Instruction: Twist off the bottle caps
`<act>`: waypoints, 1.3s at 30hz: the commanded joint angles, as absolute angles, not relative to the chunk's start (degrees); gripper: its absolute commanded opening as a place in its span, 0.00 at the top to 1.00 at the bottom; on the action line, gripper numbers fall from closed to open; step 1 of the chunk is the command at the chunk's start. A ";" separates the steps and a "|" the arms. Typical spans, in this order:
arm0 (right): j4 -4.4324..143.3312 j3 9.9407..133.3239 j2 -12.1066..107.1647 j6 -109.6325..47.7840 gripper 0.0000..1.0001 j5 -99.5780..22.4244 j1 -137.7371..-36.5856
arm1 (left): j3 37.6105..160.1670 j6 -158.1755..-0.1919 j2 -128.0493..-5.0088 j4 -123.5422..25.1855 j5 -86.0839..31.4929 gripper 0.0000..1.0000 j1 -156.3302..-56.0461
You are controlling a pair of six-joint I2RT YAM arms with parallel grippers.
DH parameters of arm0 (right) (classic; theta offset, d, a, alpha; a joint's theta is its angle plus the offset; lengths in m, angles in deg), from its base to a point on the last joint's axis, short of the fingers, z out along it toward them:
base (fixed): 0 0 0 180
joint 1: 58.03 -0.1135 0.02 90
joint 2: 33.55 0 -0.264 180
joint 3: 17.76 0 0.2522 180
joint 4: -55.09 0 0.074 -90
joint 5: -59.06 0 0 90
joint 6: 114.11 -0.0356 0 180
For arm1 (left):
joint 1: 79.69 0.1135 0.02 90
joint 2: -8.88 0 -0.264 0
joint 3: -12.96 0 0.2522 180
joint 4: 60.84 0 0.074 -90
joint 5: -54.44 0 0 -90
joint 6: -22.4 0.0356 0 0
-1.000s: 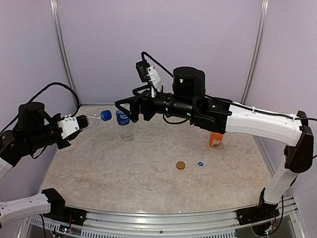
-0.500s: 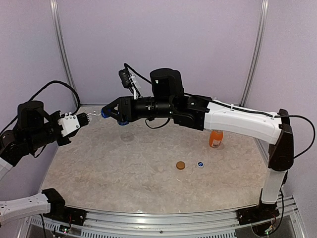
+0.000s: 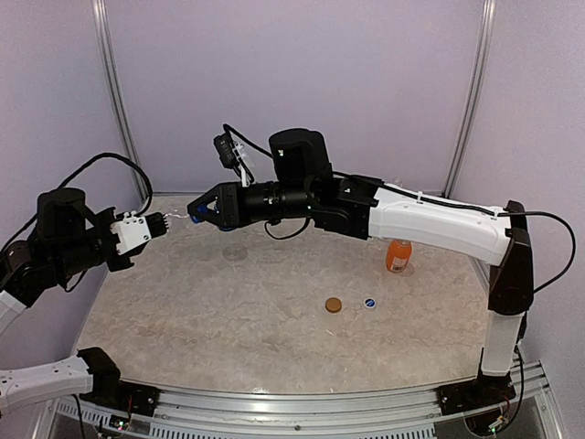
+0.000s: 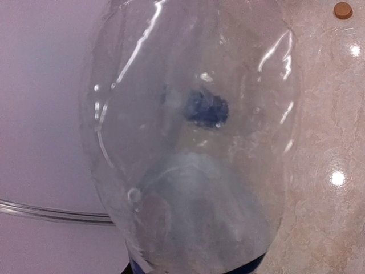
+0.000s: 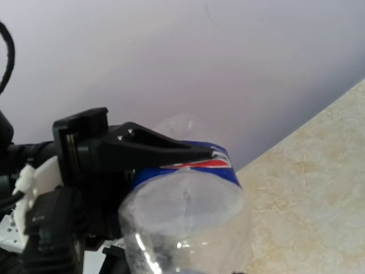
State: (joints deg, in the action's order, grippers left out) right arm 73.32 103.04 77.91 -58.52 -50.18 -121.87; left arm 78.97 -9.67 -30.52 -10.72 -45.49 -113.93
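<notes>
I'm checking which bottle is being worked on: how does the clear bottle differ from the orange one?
The clear bottle hangs sideways between the left gripper and right gripper; the orange bottle stands upright on the table, untouched. The clear bottle is see-through with a blue label; the orange bottle holds orange liquid. The right gripper is shut on the clear bottle's blue cap; the orange bottle's top is partly hidden.

The top camera looks down from behind over the whole surface (image 3: 274, 320). Left wrist peers along the bottle (image 4: 188, 171), close up; right wrist faces back at it.
</notes>
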 commanded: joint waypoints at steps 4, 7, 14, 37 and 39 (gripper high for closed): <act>78.37 104.96 77.80 -49.74 1.00 -53.30 -124.02 | 82.61 -15.61 -30.72 -4.71 -38.05 0.76 -114.32; 84.20 107.54 77.48 -35.73 1.00 -49.42 -127.60 | 87.39 -20.28 -31.13 6.74 -26.21 0.79 -114.32; 90.70 105.97 75.84 -0.92 1.00 -39.07 -137.07 | 93.85 -20.08 -32.47 28.20 -2.59 0.79 -114.40; 66.53 93.05 75.66 69.62 1.00 0.01 -149.77 | 91.93 -16.76 -31.23 32.88 0.13 0.81 -115.11; 62.05 90.62 75.09 70.30 0.96 0.31 -149.79 | 92.01 -17.11 -31.17 32.41 -0.16 0.82 -115.11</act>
